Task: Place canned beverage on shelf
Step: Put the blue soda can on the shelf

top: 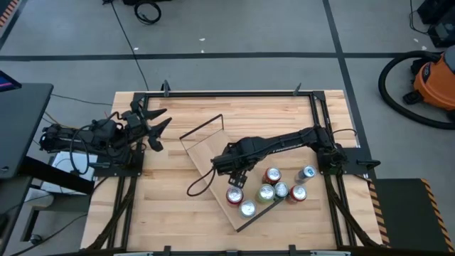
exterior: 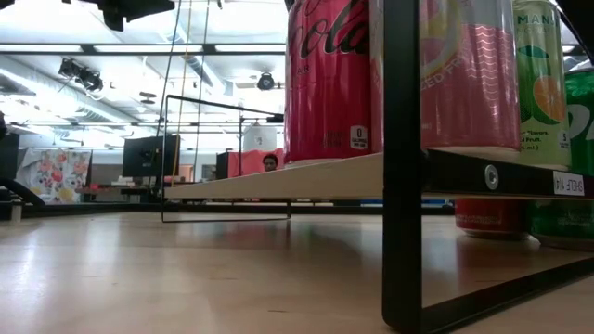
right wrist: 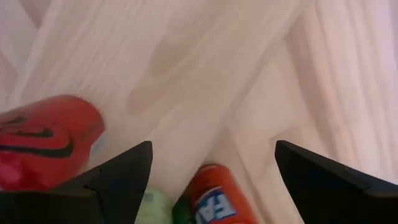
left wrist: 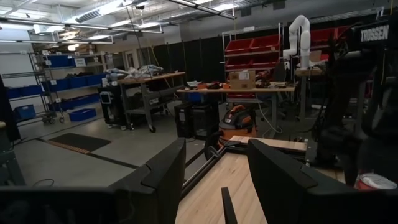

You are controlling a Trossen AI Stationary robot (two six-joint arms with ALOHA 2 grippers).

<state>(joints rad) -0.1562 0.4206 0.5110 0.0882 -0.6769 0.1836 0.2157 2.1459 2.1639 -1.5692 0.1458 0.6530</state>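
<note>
The shelf [top: 213, 153], a long light-wood board with a thin dark wire frame, lies slantwise on the table's middle. Several cans stand at its near right end, among them a red one [top: 234, 195], a green one [top: 265, 193] and a silver-topped one [top: 247, 208]. In the low view a red can [exterior: 329, 79] and a pink can [exterior: 464, 74] stand on the board [exterior: 306, 176]. My right gripper [top: 233, 174] is open and empty above the board, pointing down, just beyond the red can [right wrist: 43, 143]. It also shows in its wrist view [right wrist: 212, 144]. My left gripper [top: 162, 121] is open and empty at the table's left.
More cans stand to the right of the shelf, a red one [top: 297, 193] and a blue-silver one [top: 307, 173]. Under the board the low view shows a red can [exterior: 492, 218] and a green can [exterior: 561, 223]. The shelf's dark end frame [exterior: 401, 167] stands close to the low camera. Bare wood tabletop [top: 163, 206] lies near left.
</note>
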